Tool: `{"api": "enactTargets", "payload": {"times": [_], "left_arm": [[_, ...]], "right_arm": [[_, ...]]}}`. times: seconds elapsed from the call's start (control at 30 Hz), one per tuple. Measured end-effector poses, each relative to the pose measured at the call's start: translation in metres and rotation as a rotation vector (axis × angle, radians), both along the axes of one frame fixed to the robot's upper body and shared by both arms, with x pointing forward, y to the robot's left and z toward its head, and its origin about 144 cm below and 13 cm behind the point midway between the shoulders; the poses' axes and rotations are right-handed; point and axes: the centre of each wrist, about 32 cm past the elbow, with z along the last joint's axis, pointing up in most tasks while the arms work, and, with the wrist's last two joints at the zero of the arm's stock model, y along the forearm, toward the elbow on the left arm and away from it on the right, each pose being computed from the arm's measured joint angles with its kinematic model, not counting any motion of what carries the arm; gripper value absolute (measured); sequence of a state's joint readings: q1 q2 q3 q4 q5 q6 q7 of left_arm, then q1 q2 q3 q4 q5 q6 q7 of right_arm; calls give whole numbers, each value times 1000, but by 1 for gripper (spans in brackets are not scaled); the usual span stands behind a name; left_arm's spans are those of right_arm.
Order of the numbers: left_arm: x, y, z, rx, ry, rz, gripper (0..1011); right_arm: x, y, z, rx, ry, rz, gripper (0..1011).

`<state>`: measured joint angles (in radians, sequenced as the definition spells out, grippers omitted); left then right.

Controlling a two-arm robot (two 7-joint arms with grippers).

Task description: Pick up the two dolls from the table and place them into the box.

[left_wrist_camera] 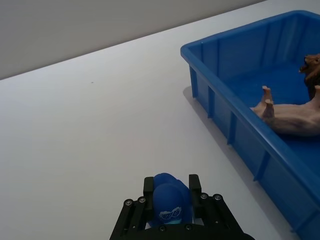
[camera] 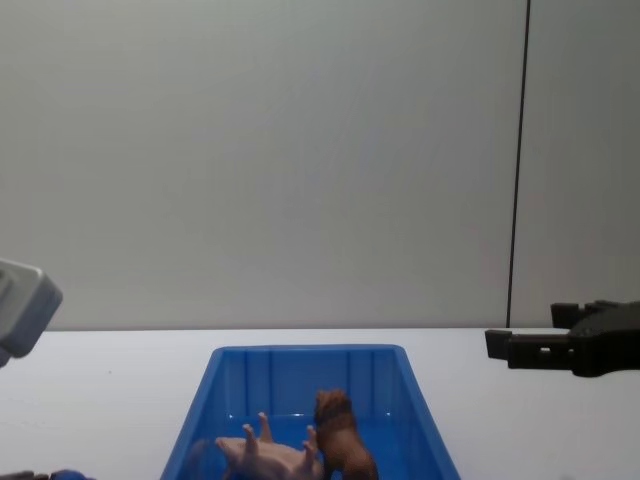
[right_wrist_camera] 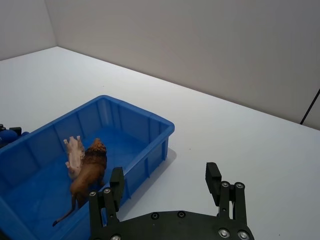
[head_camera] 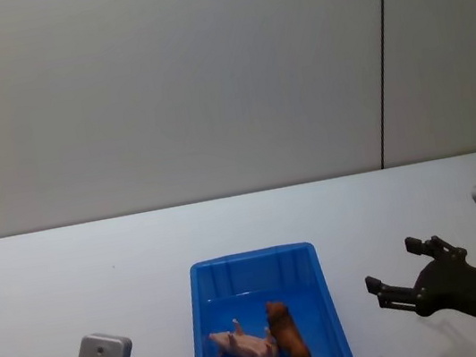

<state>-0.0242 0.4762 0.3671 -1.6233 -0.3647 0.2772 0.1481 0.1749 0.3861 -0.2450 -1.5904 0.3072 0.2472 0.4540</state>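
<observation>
The white table point(head_camera: 74, 286) runs flat and plain back to a grey wall. Directly on it sits the blue box point(head_camera: 202, 285), near the front edge and about midway across. The surface around the box is bare white.

Pig point(head_camera: 247, 346) (on its side) and lion point(head_camera: 289, 337) lie touching inside the blue box point(head_camera: 249, 262).

A bare test room or robotics lab. A plain white table point(head_camera: 72, 277) runs up to a blank grey wall point(head_camera: 159, 82) with one thin dark vertical seam point(head_camera: 382, 56). The setting has the stripped look of a staged test bench.
</observation>
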Motion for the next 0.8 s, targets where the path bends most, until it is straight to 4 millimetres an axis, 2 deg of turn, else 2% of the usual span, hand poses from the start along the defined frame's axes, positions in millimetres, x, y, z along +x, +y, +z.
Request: {"api": "enactTargets", "payload": {"times": [0.23,0.5,0.8], "left_arm": [[5,0,10,15,-36,-10,378],[15,-5,31,35,-128,-46,327],[32,-19,51,34,-221,-132,271]], "right_arm": [[0,0,0,0,0,0,1001],[0,0,0,0,0,0,1001],[0,0,0,0,0,0,1001]]}}
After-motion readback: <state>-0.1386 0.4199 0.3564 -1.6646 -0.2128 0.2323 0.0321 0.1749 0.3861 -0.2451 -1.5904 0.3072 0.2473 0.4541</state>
